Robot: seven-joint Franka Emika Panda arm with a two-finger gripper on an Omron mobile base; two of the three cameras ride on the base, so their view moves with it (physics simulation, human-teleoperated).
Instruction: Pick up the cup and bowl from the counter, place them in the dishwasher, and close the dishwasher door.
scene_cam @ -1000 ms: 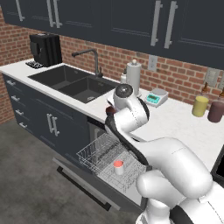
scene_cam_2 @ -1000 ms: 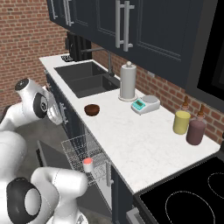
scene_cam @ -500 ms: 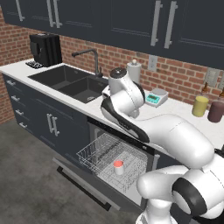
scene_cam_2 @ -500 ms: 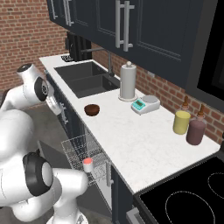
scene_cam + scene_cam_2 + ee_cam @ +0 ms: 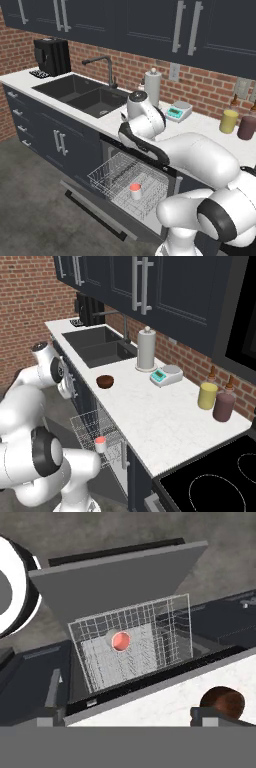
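- The cup stands in the pulled-out rack of the dishwasher.
- The bowl waits on the counter.
- The gripper is spread, empty.
- The door lies open.

Red brick wall behind, beneath dark upper cabinets with long silver handles. Grey concrete-like floor below. Dark double sink with faucet off to one side, black cooktop far opposite.
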